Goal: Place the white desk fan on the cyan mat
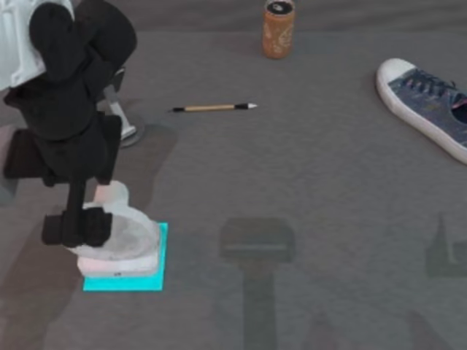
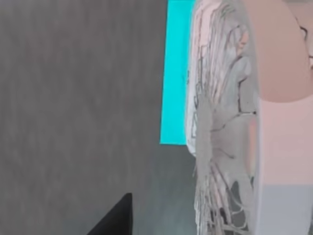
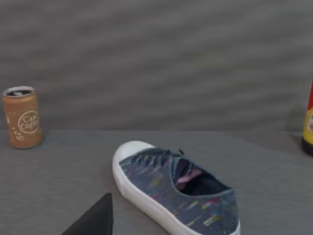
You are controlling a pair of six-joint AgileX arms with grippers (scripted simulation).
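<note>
1. Top view showed the white desk fan (image 1: 128, 244) sitting on the cyan mat (image 1: 157, 281), its base covering most of the mat so that only one side strip and the near edge showed. The left end effector (image 1: 76, 227) stood at the fan's rear side, touching or nearly so; whether it was clenched on the fan or released I could not tell. The fan looked like light, stiff plastic with a thin grille that might dent, so the solid housing or base seemed the safer hold. A grey metal stand (image 1: 124, 120) stood behind the fan, partly under the arm. A paintbrush (image 1: 214, 108), a can (image 1: 278, 29) and a shoe (image 1: 427, 106) lay well apart from the mat; nothing blocked it.

2. Left wrist view showed the fan's grille (image 2: 217, 127) close up, with the mat (image 2: 175, 73) beneath and beside it.

3. Right wrist view showed only the shoe (image 3: 176, 191), the can (image 3: 21, 117) and a bottle (image 3: 307, 125); the right arm appeared parked, out of the top view.
</note>
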